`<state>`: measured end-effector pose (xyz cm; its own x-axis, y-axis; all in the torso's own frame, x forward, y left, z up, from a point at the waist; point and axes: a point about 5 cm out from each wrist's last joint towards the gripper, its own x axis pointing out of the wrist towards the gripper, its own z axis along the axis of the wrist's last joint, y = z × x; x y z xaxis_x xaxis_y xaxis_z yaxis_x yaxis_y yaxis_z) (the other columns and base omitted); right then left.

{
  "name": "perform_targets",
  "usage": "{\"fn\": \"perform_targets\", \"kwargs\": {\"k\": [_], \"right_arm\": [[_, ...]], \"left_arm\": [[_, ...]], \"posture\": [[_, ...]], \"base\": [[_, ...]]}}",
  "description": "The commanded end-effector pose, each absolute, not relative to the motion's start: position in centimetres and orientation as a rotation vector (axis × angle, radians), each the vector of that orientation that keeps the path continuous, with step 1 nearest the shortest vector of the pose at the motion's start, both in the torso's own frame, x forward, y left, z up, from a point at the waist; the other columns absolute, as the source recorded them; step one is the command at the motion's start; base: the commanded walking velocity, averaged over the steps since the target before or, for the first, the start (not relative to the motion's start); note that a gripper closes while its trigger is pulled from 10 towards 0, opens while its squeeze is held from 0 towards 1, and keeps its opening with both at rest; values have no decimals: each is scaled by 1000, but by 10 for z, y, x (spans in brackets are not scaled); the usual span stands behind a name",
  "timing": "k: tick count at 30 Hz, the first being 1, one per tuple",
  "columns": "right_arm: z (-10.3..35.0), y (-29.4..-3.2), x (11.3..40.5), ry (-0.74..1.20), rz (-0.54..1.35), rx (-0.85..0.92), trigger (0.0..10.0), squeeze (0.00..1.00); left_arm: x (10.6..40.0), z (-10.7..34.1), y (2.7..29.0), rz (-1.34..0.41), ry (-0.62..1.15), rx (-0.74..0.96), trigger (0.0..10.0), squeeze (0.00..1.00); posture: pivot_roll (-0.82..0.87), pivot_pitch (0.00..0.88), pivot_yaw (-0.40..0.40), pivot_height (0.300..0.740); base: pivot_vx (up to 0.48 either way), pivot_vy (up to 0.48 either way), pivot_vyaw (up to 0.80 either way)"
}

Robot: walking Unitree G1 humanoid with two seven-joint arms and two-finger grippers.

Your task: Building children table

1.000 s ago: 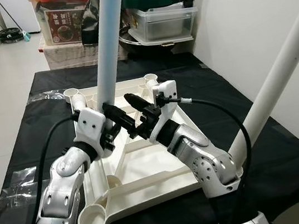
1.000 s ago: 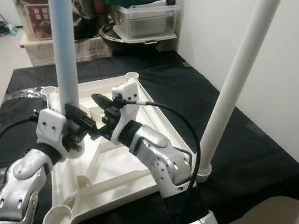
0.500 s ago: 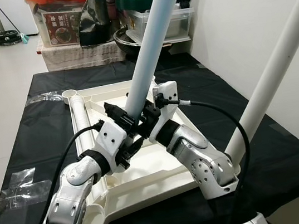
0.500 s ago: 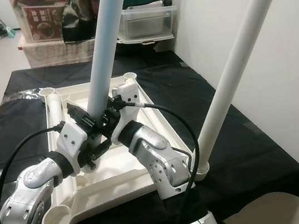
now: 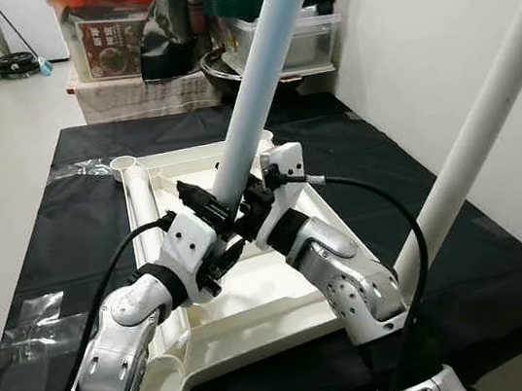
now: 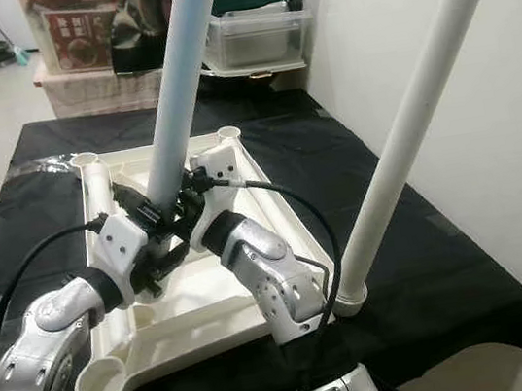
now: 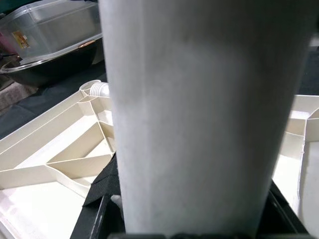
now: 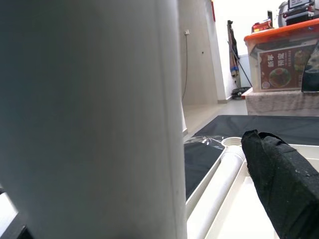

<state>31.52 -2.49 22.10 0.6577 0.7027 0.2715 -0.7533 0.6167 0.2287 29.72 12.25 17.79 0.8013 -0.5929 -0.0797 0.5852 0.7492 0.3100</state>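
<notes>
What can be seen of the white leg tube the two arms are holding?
The leg tube is a long, smooth, matte white cylinder, plastic by the look. It leans with its top toward the robot's right and away, running out of the head views' top edge. Its lower end sits above the upturned white tabletop, hidden between the left pincer and right pincer, which meet around it from either side. Whether it touches the tabletop cannot be told.
</notes>
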Motion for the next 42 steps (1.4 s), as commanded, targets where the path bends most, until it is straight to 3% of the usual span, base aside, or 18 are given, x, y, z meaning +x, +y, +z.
{"fn": "perform_targets", "kwargs": {"k": [1, 2, 3, 15, 16, 17, 27, 37, 38, 39, 40, 42], "right_arm": [[198, -12, 315, -29, 833, 329, 10000, 0], [198, -11, 314, -28, 839, 329, 8039, 0], [197, -9, 312, -29, 852, 330, 275, 0], [197, -5, 306, -42, 890, 362, 0, 0], [198, -6, 306, -45, 890, 363, 0, 0], [199, -6, 306, -49, 890, 365, 0, 0], [202, -12, 309, -63, 879, 372, 0, 0], [215, -33, 329, -63, 764, 508, 0, 0], [220, -39, 335, -68, 732, 540, 0, 0], [220, -39, 335, -68, 732, 540, 0, 0], [233, -50, 346, -86, 682, 599, 0, 0], [241, -56, 351, -100, 658, 637, 0, 0]], "left_arm": [[296, 203, 109, -684, -151, 319, 10000, 0], [296, 202, 107, -695, -151, 317, 10000, 0], [295, 202, 104, -704, -152, 317, 10000, 0], [296, 201, 104, -712, -156, 324, 10000, 0], [296, 201, 106, -704, -159, 324, 10000, 412], [296, 201, 108, -711, -161, 320, 10000, 1000], [293, 205, 118, -712, -201, 330, 10000, 1000], [292, 229, 134, -504, -397, 431, 10000, 1000], [290, 231, 135, -499, -410, 434, 10000, 608], [290, 231, 135, -499, -410, 434, 10000, 608], [285, 231, 137, -500, -422, 433, 10000, 0], [281, 232, 137, -507, -429, 433, 10000, 0]], "posture": [[70, 0, -97, 740], [67, 0, -94, 740], [67, 0, -94, 740], [67, 0, -88, 740], [64, 0, -85, 740], [64, 0, -85, 740], [67, 0, -89, 740], [69, 0, -92, 740], [72, 0, -92, 740], [72, 0, -92, 740], [72, 0, -93, 740], [77, 0, -97, 740]], "base": [[0, 0, 0], [0, 0, 0], [0, 0, 0], [0, 0, 0], [0, 0, 0], [0, 0, 0], [0, 0, 0], [0, 0, 0], [0, 0, 0], [0, 0, 0], [0, 0, 0], [0, 0, 0]]}}
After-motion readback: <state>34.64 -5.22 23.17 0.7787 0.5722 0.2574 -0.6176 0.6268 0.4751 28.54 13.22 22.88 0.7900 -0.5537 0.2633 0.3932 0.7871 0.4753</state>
